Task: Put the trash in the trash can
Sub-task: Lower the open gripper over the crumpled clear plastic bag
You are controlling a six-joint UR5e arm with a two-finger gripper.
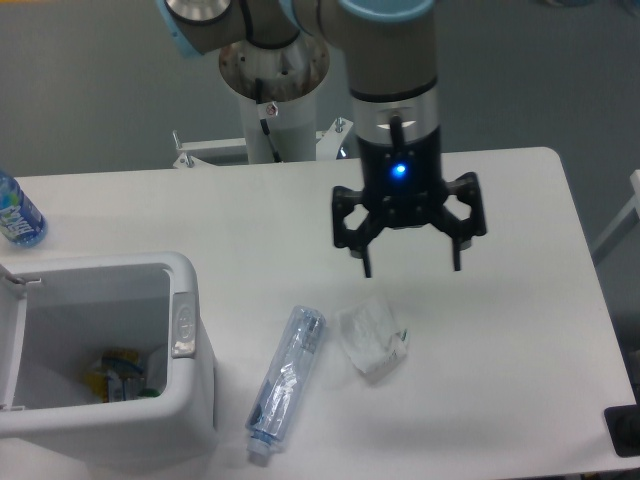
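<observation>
White tabletop, with a UR5e arm's two-finger gripper hanging above it, fingers spread wide and empty, a blue light glowing on its black body; just below and a little toward the camera lies the crumpled white wad, one of two pieces of trash, resting on the table and not touched by either fingertip; beside it to the left, close but apart, the crushed clear bottle lies on its side at a slant, cap end toward the table's near edge; further left stands the trash can, a white bin with a thick rounded rim and a grey latch on the side facing the bottle, its top open and some coloured scraps visible at the bottom; a blue-labelled water bottle stands at the far left edge, no part of the job; neither piece is yet in the bin, so the work appears to be at the approach to the first pick; the next move likely calls for a short shift toward the camera, a straight descent around the wad, then a firm closure before the carry left over the rim
</observation>
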